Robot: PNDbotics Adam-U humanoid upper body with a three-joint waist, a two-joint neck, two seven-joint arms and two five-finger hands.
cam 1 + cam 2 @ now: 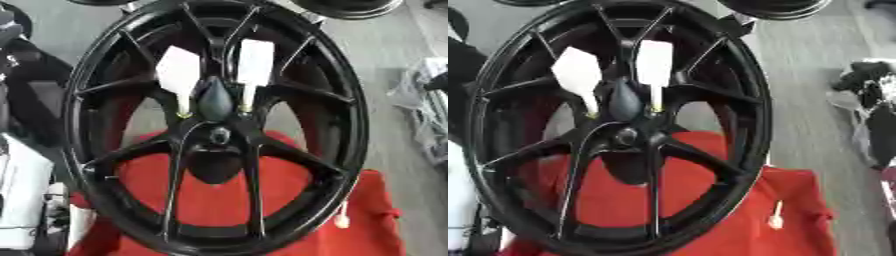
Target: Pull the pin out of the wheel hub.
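Wheel hub (216, 135) black over red cloth (367, 235), two white-tagged pins (180, 75) by its centre — no hand visible, grip state unknowable.

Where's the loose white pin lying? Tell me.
The loose white pin lies on the red cloth, just outside the black wheel rim's lower right edge in both eye views.
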